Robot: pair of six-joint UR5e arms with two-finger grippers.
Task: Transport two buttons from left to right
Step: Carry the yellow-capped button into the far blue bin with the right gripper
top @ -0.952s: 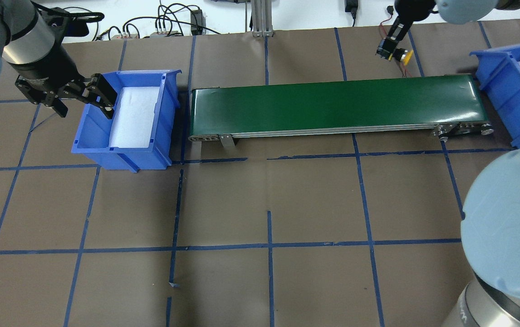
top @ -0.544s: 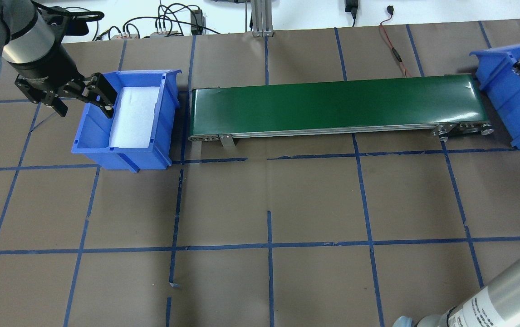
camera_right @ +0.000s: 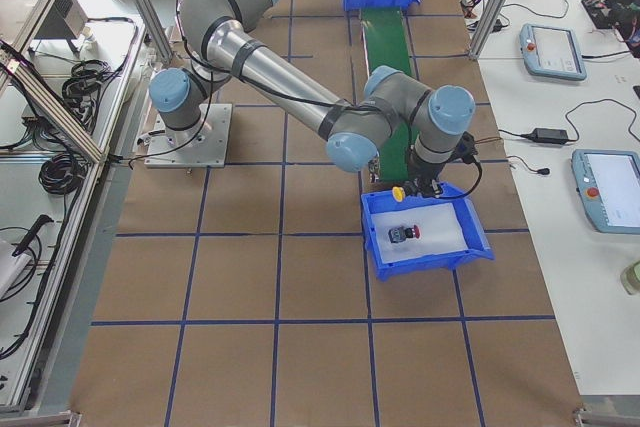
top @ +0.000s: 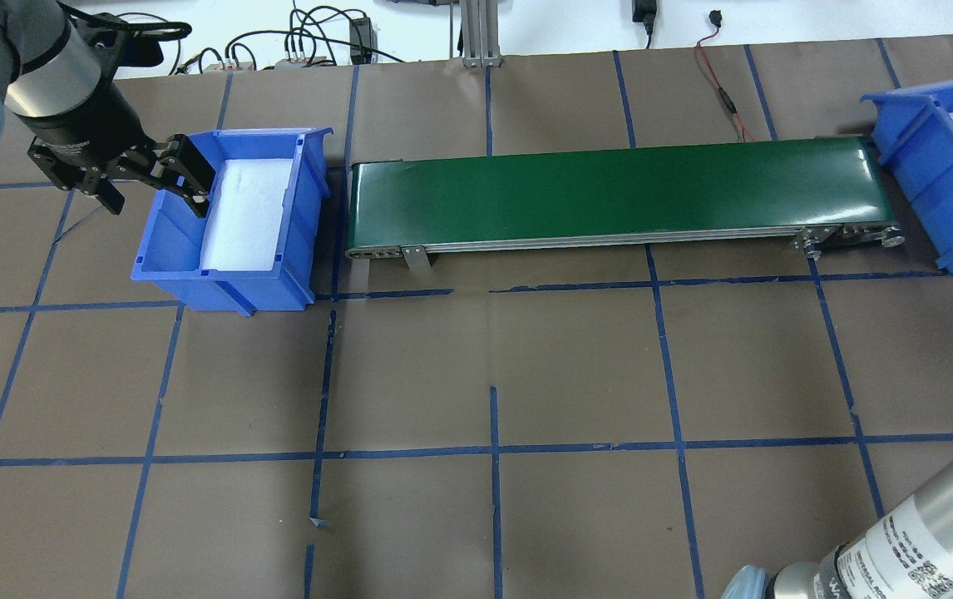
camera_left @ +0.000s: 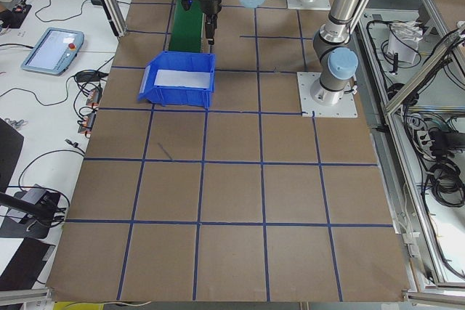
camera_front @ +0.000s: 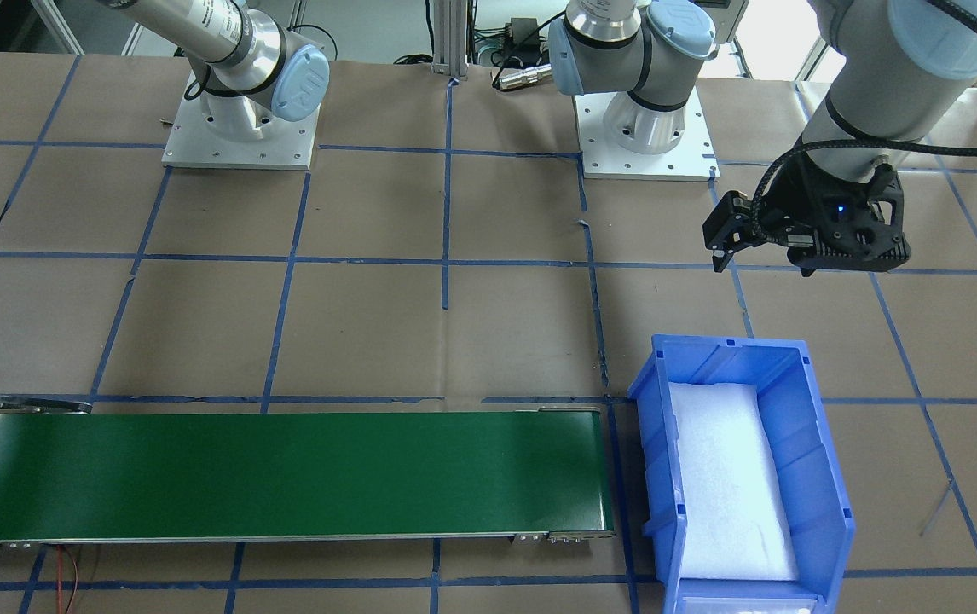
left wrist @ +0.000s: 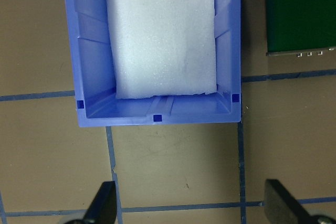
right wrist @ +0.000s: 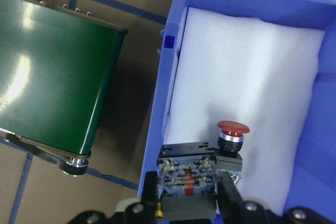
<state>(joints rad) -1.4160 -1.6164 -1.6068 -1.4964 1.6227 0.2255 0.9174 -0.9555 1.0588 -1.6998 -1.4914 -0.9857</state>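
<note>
The red button [right wrist: 232,135] lies on the white foam in the right blue bin [right wrist: 165,66]; it also shows in the exterior right view [camera_right: 405,234]. My right gripper [right wrist: 187,195] is shut on the yellow button's boxy body [right wrist: 186,179] and holds it over that bin's near edge, beside the red button. The yellow cap [camera_right: 398,192] shows in the exterior right view. My left gripper [top: 156,187] is open and empty, hovering at the left bin's [top: 169,258] outer rim; its fingers [left wrist: 102,205] frame bare table in the left wrist view.
A green conveyor belt [top: 618,195] runs between the two bins. The left bin holds only white foam [left wrist: 163,30]. Red wires [top: 722,91] lie behind the belt's right end. The right arm's forearm [top: 901,541] fills the overhead view's bottom right corner.
My right gripper has carried the yellow button from behind the belt's right end over the right bin, leaving the overhead view. The left arm has not moved.
</note>
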